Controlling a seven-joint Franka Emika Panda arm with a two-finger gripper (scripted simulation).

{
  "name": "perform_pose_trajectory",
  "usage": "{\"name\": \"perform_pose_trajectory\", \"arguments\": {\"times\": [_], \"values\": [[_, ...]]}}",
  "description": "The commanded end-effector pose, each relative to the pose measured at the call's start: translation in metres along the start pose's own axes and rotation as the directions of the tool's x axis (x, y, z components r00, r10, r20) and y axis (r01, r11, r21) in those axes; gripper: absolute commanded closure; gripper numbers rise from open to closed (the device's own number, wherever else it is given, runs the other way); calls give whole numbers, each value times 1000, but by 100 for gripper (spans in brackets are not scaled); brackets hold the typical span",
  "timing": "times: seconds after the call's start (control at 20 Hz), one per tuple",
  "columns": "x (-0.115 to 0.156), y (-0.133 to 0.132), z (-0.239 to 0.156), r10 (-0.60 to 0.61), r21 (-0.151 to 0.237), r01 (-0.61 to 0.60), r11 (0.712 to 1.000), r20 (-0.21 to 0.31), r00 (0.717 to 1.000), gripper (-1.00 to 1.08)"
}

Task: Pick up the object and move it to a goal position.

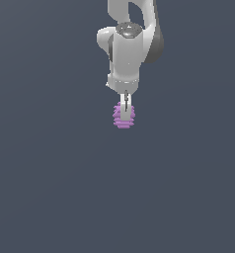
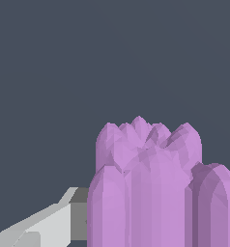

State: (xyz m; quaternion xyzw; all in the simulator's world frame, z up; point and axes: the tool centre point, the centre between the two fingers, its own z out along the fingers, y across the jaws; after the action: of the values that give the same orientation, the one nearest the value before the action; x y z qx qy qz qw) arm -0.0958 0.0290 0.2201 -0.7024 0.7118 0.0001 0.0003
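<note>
We saw a flat, dark slate-grey ground (image 1: 50, 188) filling the whole exterior view, with no edge, corner or container showing anywhere on it, so we could not place anything by a rim or a wall. The white robot arm (image 1: 132, 47) came down from the top of that view, a little toward the exterior view's right of centre, its thick rounded links stacked over a narrower wrist that pointed straight down. Below the wrist hung the gripper (image 1: 124, 114), its pale fingers (image 1: 125, 106) drawn in close and running down the middle of the object (image 1: 118, 117), the small light-purple ridged item, which bulged out on both sides of them. We judged the pincer to be pinching the object between its fingers, since the purple ridges sat directly against the visible finger with no gap between them. Whether the object touched the ground or hung above it we could not tell, as no shadow or contact line showed. In the wrist view the object (image 2: 150, 193) loomed large as a cluster of rounded purple lobes, and one pale finger (image 2: 44, 224) with a darker grey pad lay against its side; the second finger was hidden behind the purple mass.
</note>
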Motion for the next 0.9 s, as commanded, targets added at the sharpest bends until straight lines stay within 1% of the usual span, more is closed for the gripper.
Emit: {"name": "perform_pose_trajectory", "arguments": {"times": [0.0,0.55,0.85], "values": [[10,4,-27,1,0,-1,1000,0,1000,108],[49,20,-139,1,0,-1,1000,-1,1000,108],[64,25,-186,0,0,0,1000,-1,1000,108]]}}
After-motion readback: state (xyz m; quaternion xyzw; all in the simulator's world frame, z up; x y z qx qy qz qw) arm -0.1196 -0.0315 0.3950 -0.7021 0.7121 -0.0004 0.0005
